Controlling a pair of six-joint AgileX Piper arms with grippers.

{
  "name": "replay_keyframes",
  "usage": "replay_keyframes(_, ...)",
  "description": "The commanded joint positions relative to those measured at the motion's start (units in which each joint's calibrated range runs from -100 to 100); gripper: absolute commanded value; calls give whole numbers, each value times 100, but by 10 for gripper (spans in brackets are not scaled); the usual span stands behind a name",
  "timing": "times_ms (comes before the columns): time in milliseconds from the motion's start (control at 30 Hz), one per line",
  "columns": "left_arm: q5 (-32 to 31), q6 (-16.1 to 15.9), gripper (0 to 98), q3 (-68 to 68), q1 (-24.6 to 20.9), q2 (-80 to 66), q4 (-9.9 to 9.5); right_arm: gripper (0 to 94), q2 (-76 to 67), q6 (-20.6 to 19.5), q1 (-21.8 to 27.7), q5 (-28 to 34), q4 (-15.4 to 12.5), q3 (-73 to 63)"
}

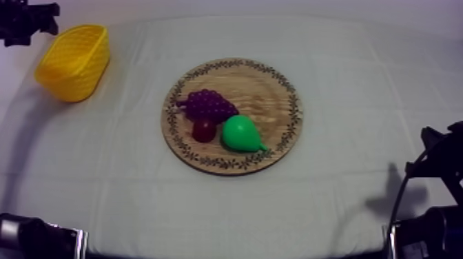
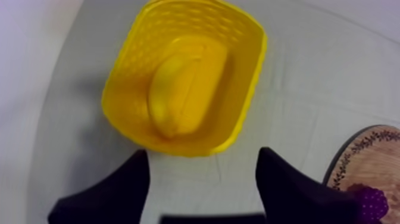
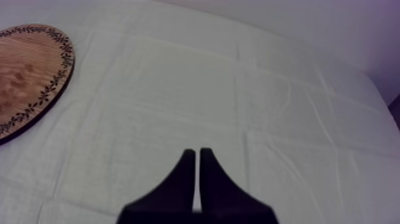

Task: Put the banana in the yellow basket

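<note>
1. The banana [image 2: 181,89] lies lengthwise on the floor of the yellow basket [image 2: 250,71], free of any grip, so I judge the placing itself done.
2. My left gripper [image 2: 203,164] hangs above the basket, just off its near rim, fingers [image 2: 119,190] spread wide with nothing between them.
3. My right gripper [image 3: 197,154] is far from the basket, well above bare cloth, its fingers pressed together on nothing.
4. The wooden board [image 1: 275,89] sits well apart from the basket, carrying the grapes [image 1: 207,105], the small red fruit [image 1: 203,129] and the pear [image 1: 241,134].
5. What remains, as I read it, is to clear the left arm away from the basket cleanly.
6. Do it by rising straight up from the basket first, and only then swinging away.
7. Leave the fingers apart on the way; closing low risks nipping the basket rim.
8. The basket looks light, so a brush on its wall could shift or tip it.
</note>
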Motion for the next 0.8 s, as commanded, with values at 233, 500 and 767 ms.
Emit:
replay_keyframes(233, -818, -153, 458, 2103, -50, -3187, 324, 6, -4, 1, 3, -1, 1, -3)
replay_keyframes(500, -1458, -374, 275, 3705, -124, -4710, 750, 6, -4, -3, 3, -1, 1, -3)
replay_keyframes(767, -2530, -227, 36, 5451, -17, -6238, 706, 6, -4, -4, 3, -1, 1, -3)
